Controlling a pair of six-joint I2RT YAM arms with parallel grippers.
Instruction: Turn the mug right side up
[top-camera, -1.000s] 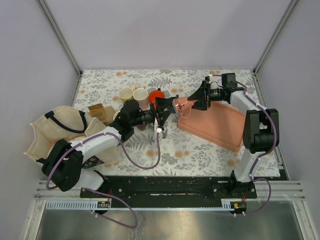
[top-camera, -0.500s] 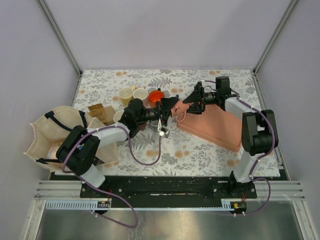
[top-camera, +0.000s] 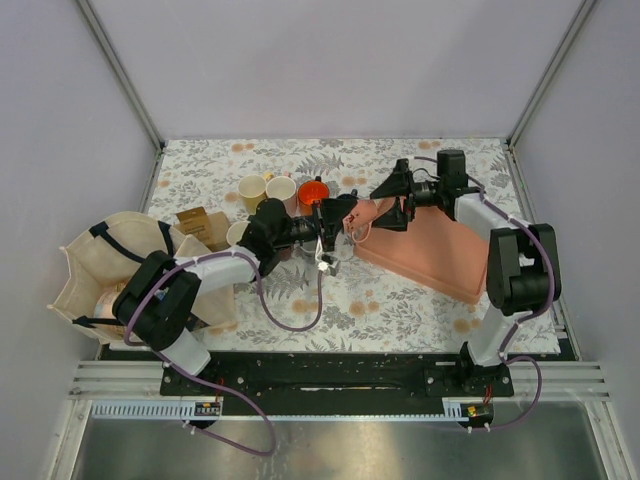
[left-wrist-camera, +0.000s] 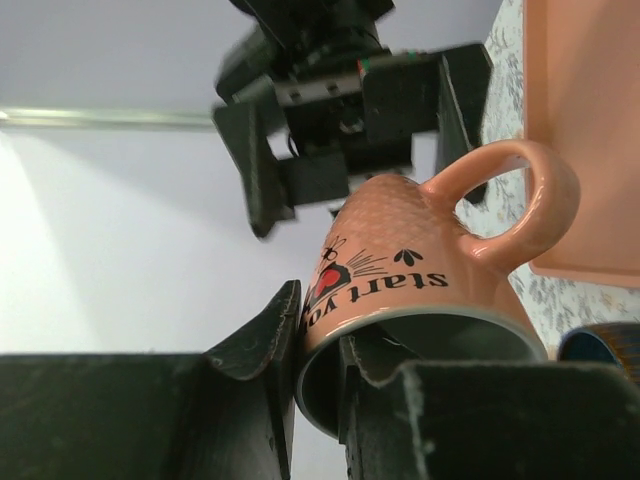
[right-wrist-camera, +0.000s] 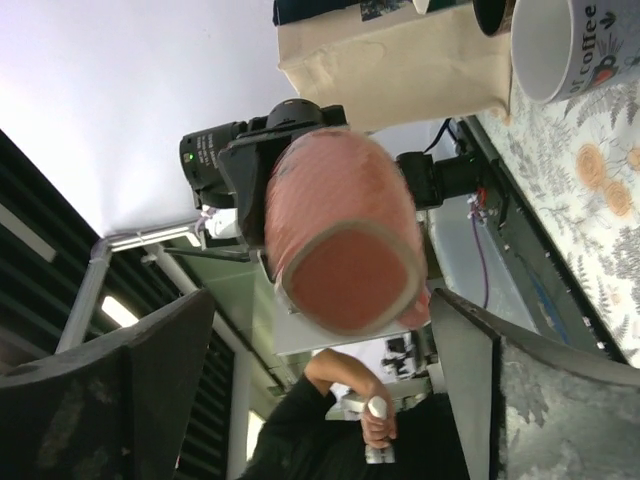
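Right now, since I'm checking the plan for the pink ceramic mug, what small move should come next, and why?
Probably ease the right gripper back from the pink ceramic mug. The left gripper pinches only its rim, holding it sideways in the air, and its base faces the right gripper's open fingers.

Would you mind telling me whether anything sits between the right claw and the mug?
Nothing visible does. The mug turns its base straight toward the open right claw; the left claw pinches its rim at the opposite end.
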